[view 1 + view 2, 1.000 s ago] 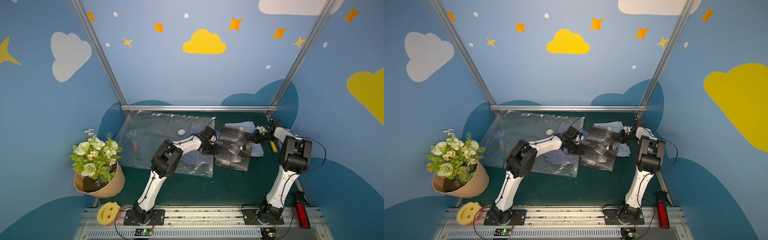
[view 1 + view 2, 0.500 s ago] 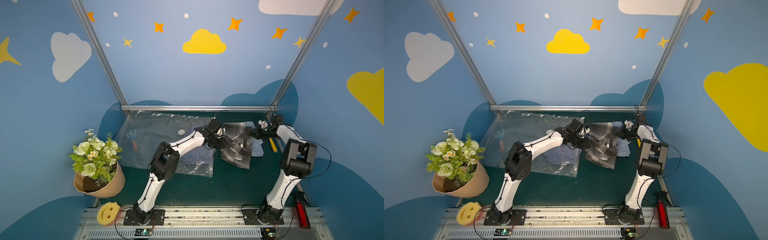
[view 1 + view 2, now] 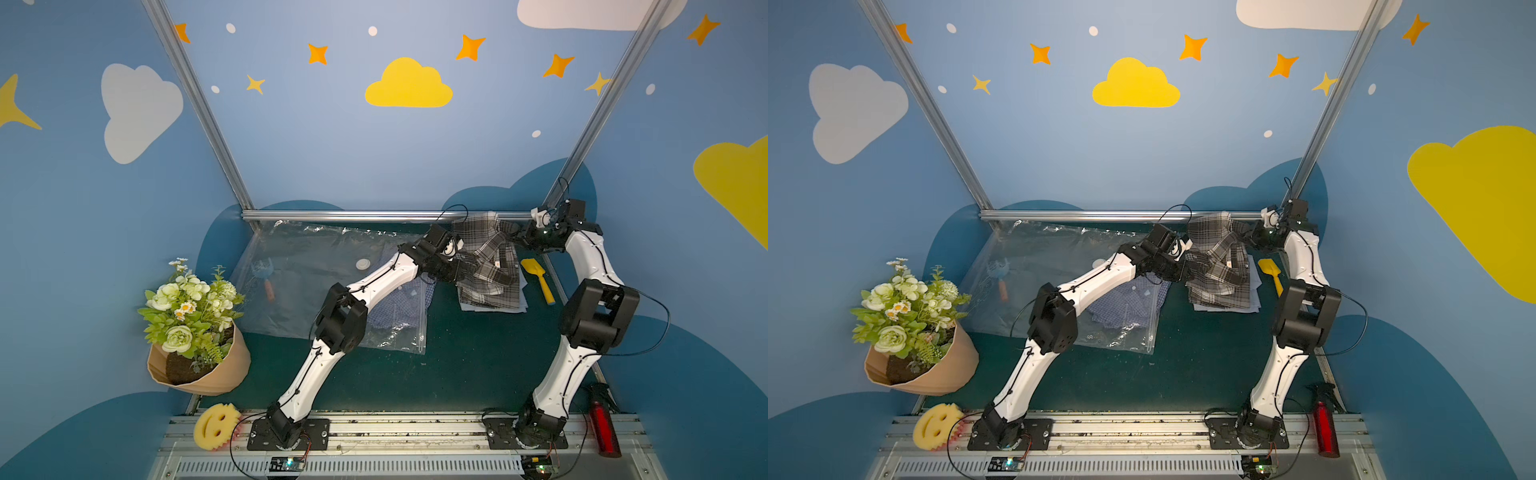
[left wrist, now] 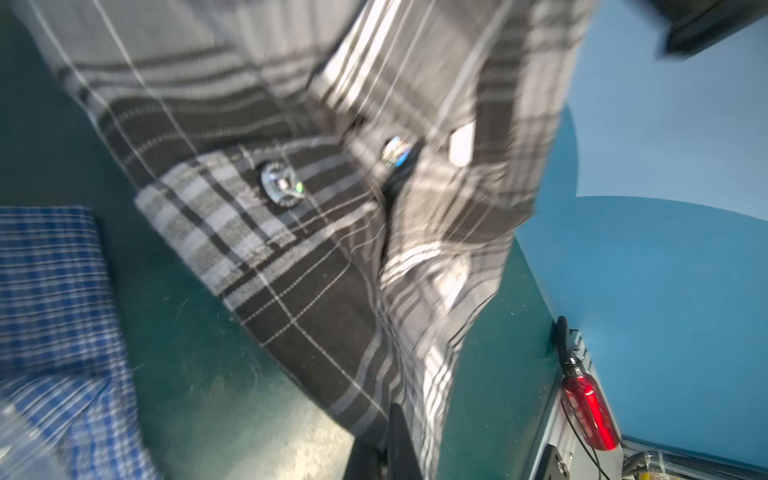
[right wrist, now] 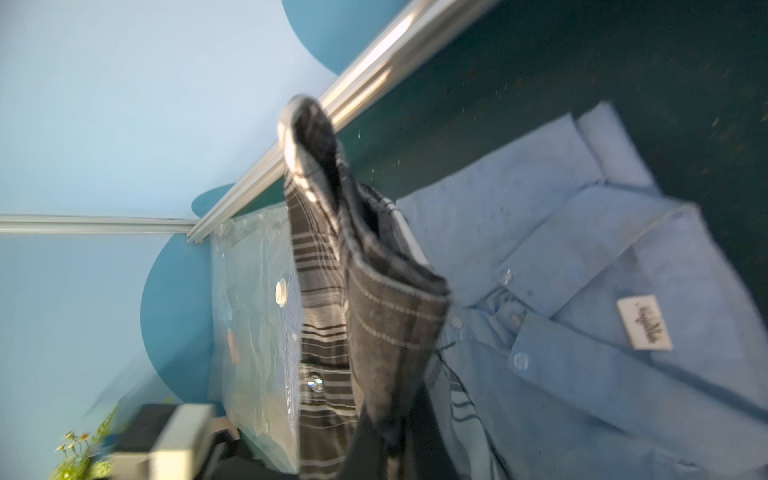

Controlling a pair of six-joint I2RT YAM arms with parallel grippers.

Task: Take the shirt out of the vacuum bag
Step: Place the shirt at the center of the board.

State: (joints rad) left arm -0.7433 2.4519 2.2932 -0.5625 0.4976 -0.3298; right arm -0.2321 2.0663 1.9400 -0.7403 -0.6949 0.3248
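The clear vacuum bag lies flat at the back left of the green table, with its round white valve facing up. A dark plaid shirt hangs in the air to the right of the bag, fully outside it. My left gripper is shut on its near-left edge, seen close in the left wrist view. My right gripper is shut on its collar end at the back right. A blue checked shirt lies inside the bag by its open edge.
A light blue shirt lies flat under the plaid one. Beside it is a yellow toy shovel. A flower pot and a yellow sponge are at the front left, a red bottle at the front right. A metal rail bounds the back.
Both grippers have risen and moved toward the back right, lifting the plaid shirt off the table so it now hangs stretched between them, farther from the bag.
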